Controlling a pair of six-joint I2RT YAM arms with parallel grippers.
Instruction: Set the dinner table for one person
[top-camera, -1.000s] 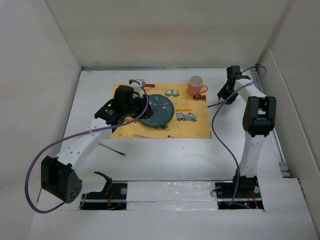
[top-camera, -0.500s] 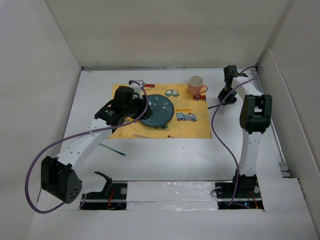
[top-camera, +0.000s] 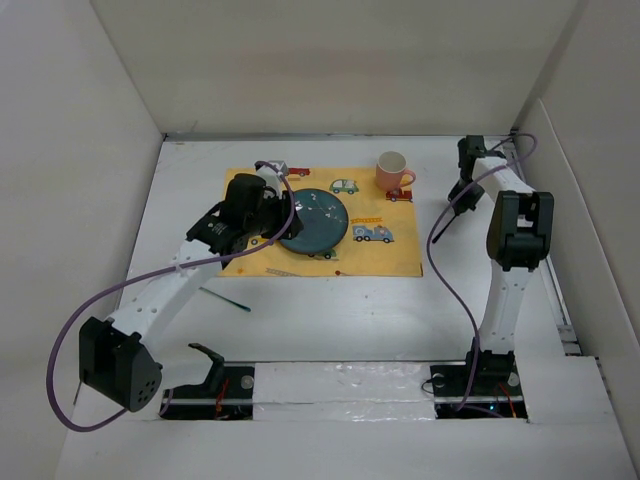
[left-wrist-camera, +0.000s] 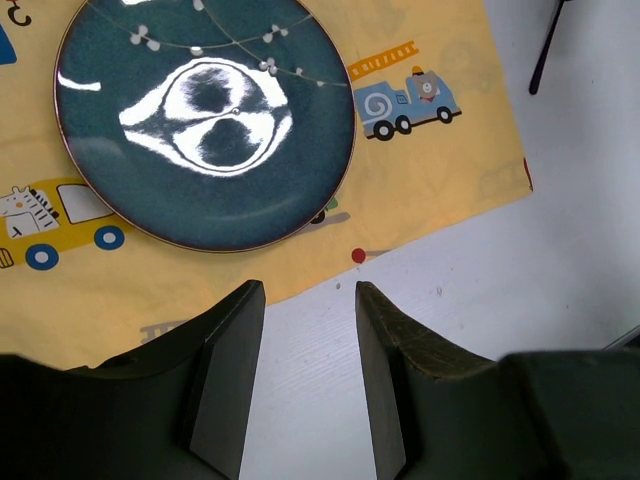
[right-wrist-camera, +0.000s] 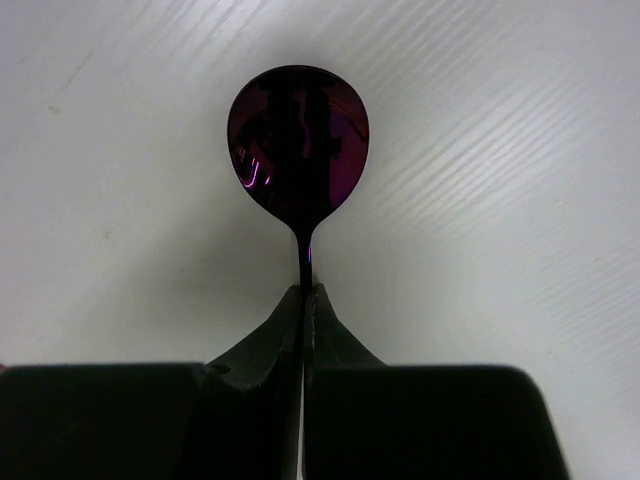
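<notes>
Table (top-camera: 330, 320): it is lying under everything, filling the floor between the pale walls. It is looking plain white and flat, and faintly streaked in the close right-wrist view.
Right arm (top-camera: 515, 240): it is reaching to the far right of the table, right of the mat, and its wrist has been shifting slightly over the last second.
Left arm (top-camera: 170, 280): it is stretching over the left half of the mat, much as it was a second ago.
Mat (top-camera: 390, 255): it is lying at the far middle of the table, yellow with small printed cars.
Plate (top-camera: 312, 222): it is sitting on the mat's left half, dark teal and glossy.
Mug (top-camera: 393, 172): it is standing upright on the mat's far right part, pink.
Left gripper (left-wrist-camera: 305, 370): its jaws are standing apart with nothing between them, hovering over the plate's left edge.
Right gripper (right-wrist-camera: 305, 295): its jaws were apart a second ago and are now pressing together on the spoon's thin handle. I am reading this as the spoon pick-up just being secured, and I cannot tell whether it is off the table.
Spoon (right-wrist-camera: 298, 135): its dark, purplish bowl is sticking out beyond the fingertips over the white table. With plate and mug already placed, it is probably heading beside the plate.
Green stick (top-camera: 225, 298): it is lying on the table near of the mat, at the left, and is too thin to identify.
</notes>
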